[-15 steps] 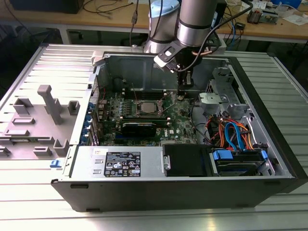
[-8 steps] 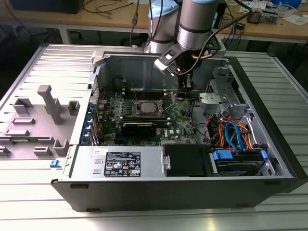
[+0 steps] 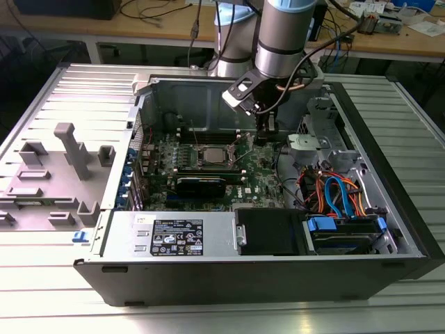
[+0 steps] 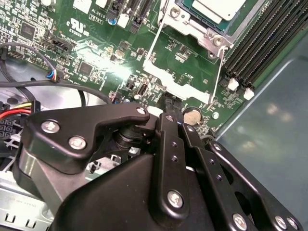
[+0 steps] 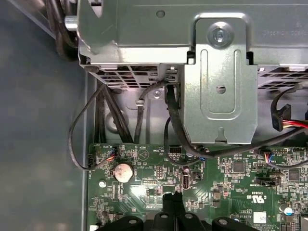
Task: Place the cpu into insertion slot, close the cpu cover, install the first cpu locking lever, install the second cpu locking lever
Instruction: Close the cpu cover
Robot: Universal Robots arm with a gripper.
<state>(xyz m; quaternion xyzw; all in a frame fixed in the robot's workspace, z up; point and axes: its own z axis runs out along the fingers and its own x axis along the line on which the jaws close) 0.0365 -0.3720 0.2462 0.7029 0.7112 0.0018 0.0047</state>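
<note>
Chip (image 3: 211, 154) sits in its socket (image 3: 197, 162) on the green board (image 3: 261, 184), metal frame (image 4: 195, 24) around it. To the exterior view's right, the gripper (image 3: 263, 139) hangs low over the board near the coin battery (image 5: 122, 171), fingers (image 5: 169, 204) pressed together, gripping nothing.

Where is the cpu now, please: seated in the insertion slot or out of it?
Seated: the cpu lies silver-top up inside the insertion slot, within its metal rim, in the second wrist view.
</note>
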